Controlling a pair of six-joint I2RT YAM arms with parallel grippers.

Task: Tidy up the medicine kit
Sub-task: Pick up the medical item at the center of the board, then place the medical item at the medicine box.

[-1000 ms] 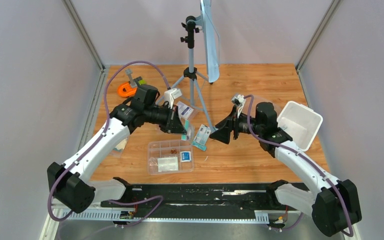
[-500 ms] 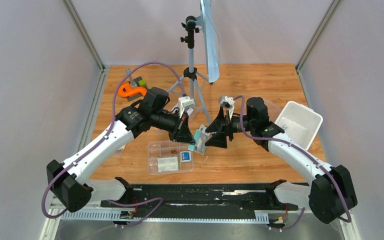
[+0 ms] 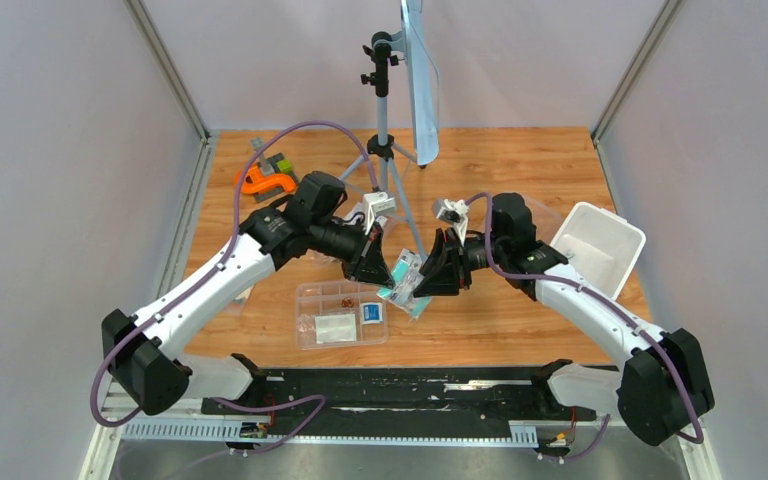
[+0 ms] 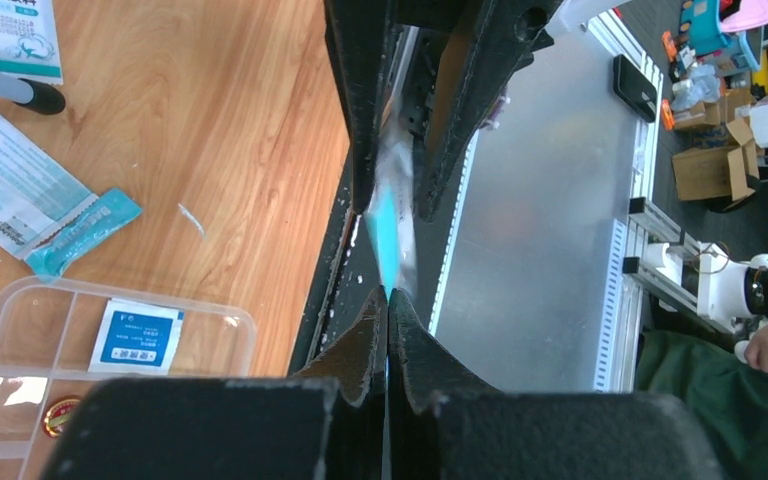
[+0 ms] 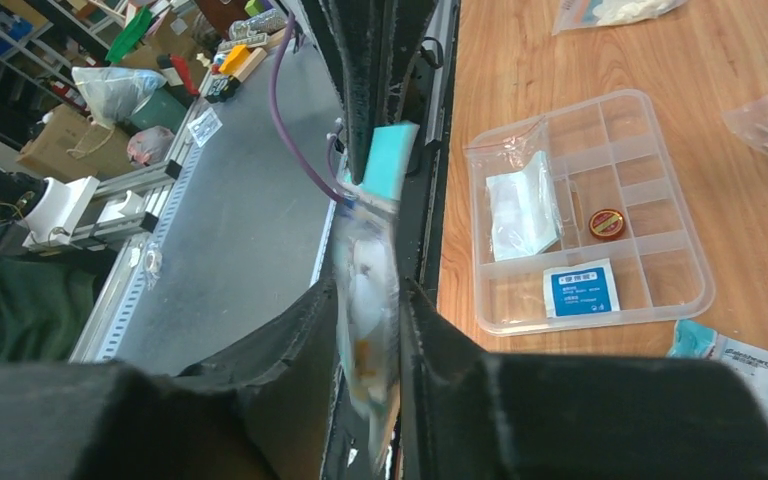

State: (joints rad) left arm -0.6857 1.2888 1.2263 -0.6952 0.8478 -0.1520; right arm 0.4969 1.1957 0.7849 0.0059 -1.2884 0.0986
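Pinches one end of a teal-edged packet [image 4: 388, 225] in the left claw [image 4: 388, 305], jaws tight together; clamps the other end in the right claw [image 5: 368, 300], narrow around it; holds it in the air just beside the clear divided tray [image 3: 310, 298]; shows other packets [image 4: 10, 195] flat on the bench [image 3: 520, 170], white tub [image 3: 620, 240] at far right.

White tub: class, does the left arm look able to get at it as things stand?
Probably not: the left gripper is shut on the teal packet, and the right arm lies between it and the white tub.
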